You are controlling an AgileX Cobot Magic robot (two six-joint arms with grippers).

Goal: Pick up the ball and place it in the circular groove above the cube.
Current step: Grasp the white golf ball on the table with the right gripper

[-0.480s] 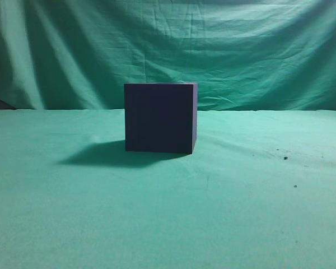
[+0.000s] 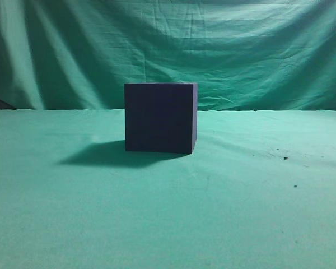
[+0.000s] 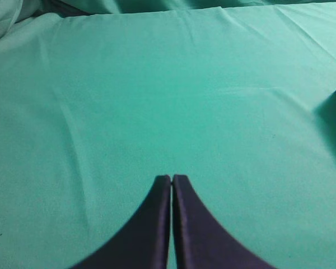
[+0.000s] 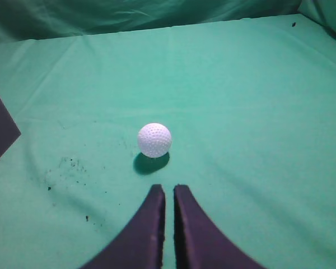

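both tools closed; right tool near the ball.

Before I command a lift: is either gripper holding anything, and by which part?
Nothing is held. The left gripper is shut over bare cloth; the right gripper is shut, short of the ball.

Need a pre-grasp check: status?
Left gripper shut, empty. Right gripper shut, empty, just short of the ball. Ball on cloth; cube untouched. Nothing between.

Dim, soft-focus views; the cube throws its shadow leftward.
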